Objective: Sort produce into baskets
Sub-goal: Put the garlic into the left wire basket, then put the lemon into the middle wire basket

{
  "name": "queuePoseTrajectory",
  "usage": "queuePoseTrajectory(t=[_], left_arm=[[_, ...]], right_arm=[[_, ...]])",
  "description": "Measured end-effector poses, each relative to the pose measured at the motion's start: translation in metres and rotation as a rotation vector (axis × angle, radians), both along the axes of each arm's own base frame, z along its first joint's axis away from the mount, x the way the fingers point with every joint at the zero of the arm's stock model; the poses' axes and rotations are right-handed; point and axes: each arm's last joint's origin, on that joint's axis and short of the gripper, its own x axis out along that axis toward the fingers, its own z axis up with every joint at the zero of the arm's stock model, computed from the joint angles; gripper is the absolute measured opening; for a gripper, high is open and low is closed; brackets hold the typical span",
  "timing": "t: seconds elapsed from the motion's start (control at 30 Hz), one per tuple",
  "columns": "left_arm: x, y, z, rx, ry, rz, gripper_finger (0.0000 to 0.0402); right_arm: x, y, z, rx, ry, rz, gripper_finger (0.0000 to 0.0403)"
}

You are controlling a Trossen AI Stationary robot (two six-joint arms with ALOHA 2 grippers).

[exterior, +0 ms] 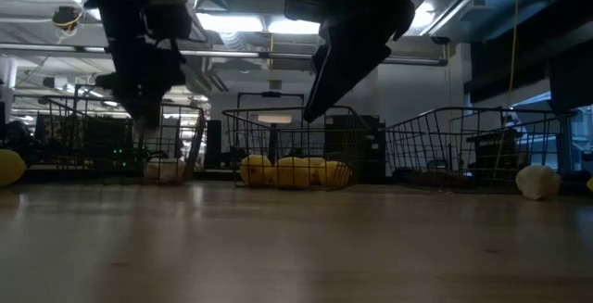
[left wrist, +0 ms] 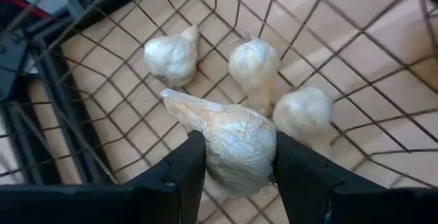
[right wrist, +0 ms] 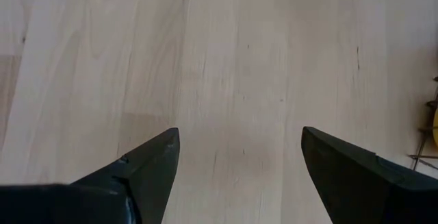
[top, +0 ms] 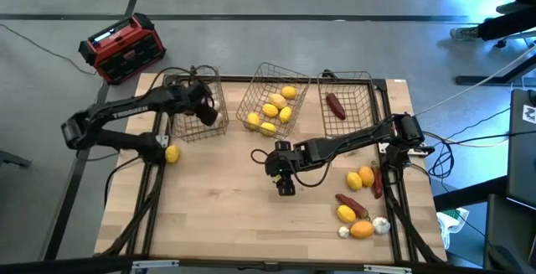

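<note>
Three dark wire baskets stand along the table's far side: left (top: pixel 194 106), middle (top: pixel 272 100) with several yellow lemons (top: pixel 270 111), right (top: pixel 347 98) with a dark red piece (top: pixel 335 105). My left gripper (left wrist: pixel 236 166) is over the left basket, shut on a white bulb (left wrist: pixel 236 142) above three white bulbs (left wrist: pixel 253 63) on the basket's floor. My right gripper (right wrist: pixel 239 155) is open and empty over bare table at mid-table (top: pixel 283 173). A lemon (top: pixel 172 153) lies by the left arm. Several pieces of produce (top: pixel 360 207) lie at the near right. My left gripper pinches the white bulb by its round body (left wrist: pixel 239 155) between its two fingers, from above, pointing down into the left basket. The bulb's pointed tip (left wrist: pixel 171 97) sticks out sideways past the fingers. The bulb hangs clear above the bulbs on the basket's floor.
A red-and-black box (top: pixel 124 48) stands on the floor beyond the table's far left corner. Bare wood (top: pixel 218 215) spreads over the near left and middle of the table. Cables run by the right arm's base (top: pixel 410 152).
</note>
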Motion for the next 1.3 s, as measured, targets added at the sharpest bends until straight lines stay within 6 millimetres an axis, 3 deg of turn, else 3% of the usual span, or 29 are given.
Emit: queuePoseTrajectory(t=[0.37,0.93,1.3], left_arm=[[-0.01,0.007,-0.03,0.0,0.001,-0.026,0.0152],[-0.011,0.006,-0.046,0.02,-0.03,0.011,0.0154],[-0.011,0.006,-0.045,0.022,-0.029,0.039,0.0256]], right_arm=[[0.002,0.0,0.001,0.004,-0.021,0.0,0.0303],[0.002,0.0,0.002,0.005,-0.028,0.0,0.0303],[0.002,0.0,0.001,0.004,-0.026,0.0,0.0303]])
